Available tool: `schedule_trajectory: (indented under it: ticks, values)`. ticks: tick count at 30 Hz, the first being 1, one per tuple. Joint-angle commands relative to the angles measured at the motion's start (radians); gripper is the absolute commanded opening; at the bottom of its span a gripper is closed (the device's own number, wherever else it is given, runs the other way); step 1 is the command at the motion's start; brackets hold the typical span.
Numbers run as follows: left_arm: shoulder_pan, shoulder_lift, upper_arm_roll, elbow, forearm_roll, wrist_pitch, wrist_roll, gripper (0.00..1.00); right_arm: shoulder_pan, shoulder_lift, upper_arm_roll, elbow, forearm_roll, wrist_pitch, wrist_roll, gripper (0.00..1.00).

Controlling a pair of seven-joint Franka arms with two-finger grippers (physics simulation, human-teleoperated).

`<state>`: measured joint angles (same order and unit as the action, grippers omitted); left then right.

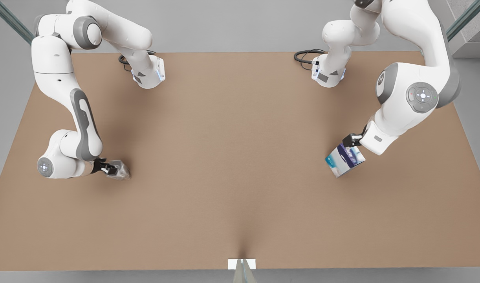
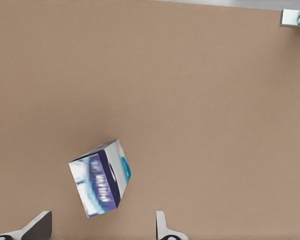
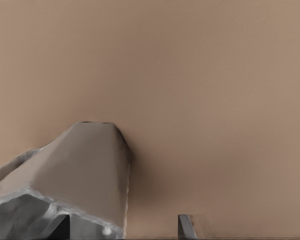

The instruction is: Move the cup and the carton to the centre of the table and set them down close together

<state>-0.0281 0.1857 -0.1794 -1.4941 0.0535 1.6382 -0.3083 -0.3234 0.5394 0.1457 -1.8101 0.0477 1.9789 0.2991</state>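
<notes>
The carton (image 1: 345, 159), printed white, teal and dark blue, sits tilted on the brown table (image 1: 240, 157) at the front view's right. My left gripper (image 1: 352, 140) hovers just behind it. In the left wrist view the carton (image 2: 100, 182) lies beyond the two spread fingertips (image 2: 37, 227), and the left gripper (image 2: 102, 216) is open and apart from it. The pale grey cup (image 1: 121, 169) is at the front view's left, at my right gripper (image 1: 110, 168). In the right wrist view one finger shows in front of the cup (image 3: 80, 170) and the other finger (image 3: 186, 226) stands clear; the right gripper (image 3: 125, 220) is open.
A small white bracket (image 1: 242, 264) sits at the table's near edge in the middle; the bracket (image 2: 295, 15) also appears in the left wrist view. Black cables (image 1: 305, 57) lie by the arm bases at the back edge. Bare brown tabletop stretches between the two arms.
</notes>
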Motion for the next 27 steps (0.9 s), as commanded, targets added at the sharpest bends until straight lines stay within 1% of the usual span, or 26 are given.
schedule_trajectory:
  ticks: [1,5,7,16,17,18,19,20,22,23,24,25,26,27]
  values:
    - [0.0,0.0,0.0,0.0,0.0,-0.001,0.0,1.0,0.001,-0.001,0.0,0.0,0.0,0.0,0.0,0.24]
    - [-0.001,0.0,0.0,0.0,0.002,0.002,0.0,1.0,0.0,0.004,0.0,0.0,0.008,0.003,0.0,0.24]
    - [0.0,0.006,0.001,-0.003,0.002,0.008,0.008,1.0,0.0,0.01,0.0,0.002,0.008,0.008,0.0,0.21]
    - [0.007,0.006,0.001,-0.005,0.0,0.008,0.009,1.0,0.006,0.01,0.003,0.031,0.02,-0.006,0.0,0.21]
    - [0.008,0.006,0.001,-0.005,0.0,0.008,0.011,1.0,0.006,0.008,0.009,0.034,0.02,-0.006,0.0,0.21]
    - [0.023,0.006,0.001,-0.005,0.0,0.008,0.011,1.0,0.007,0.008,0.029,0.078,0.021,-0.052,0.0,0.21]
    - [0.028,0.006,0.001,-0.005,0.0,0.008,0.011,1.0,0.017,0.008,0.072,0.11,0.021,-0.06,0.0,0.21]
    - [0.033,0.006,0.001,-0.005,-0.001,0.009,0.011,1.0,0.085,0.016,0.092,0.149,0.021,-0.06,0.002,0.21]
    - [0.039,0.008,0.001,-0.006,0.0,0.009,0.011,1.0,0.288,0.066,0.091,0.251,0.049,-0.057,0.008,0.21]
    - [0.054,0.012,0.0,-0.006,-0.001,0.012,0.011,1.0,0.414,0.122,0.081,0.343,0.049,-0.054,0.018,0.21]
    - [0.069,0.026,0.0,-0.009,0.0,0.038,0.011,1.0,0.487,0.189,0.077,0.451,0.049,-0.054,0.02,0.21]
    - [0.077,0.041,0.0,-0.012,0.0,0.075,0.011,1.0,0.565,0.234,0.042,0.52,0.058,-0.052,0.018,0.21]
    - [0.088,0.07,0.001,-0.04,0.0,0.158,0.009,1.0,0.671,0.272,-0.041,0.584,0.122,-0.052,0.02,0.21]
    - [0.089,0.074,0.003,-0.11,0.0,0.278,0.006,1.0,0.8,0.33,-0.178,0.672,0.233,-0.055,0.02,0.21]
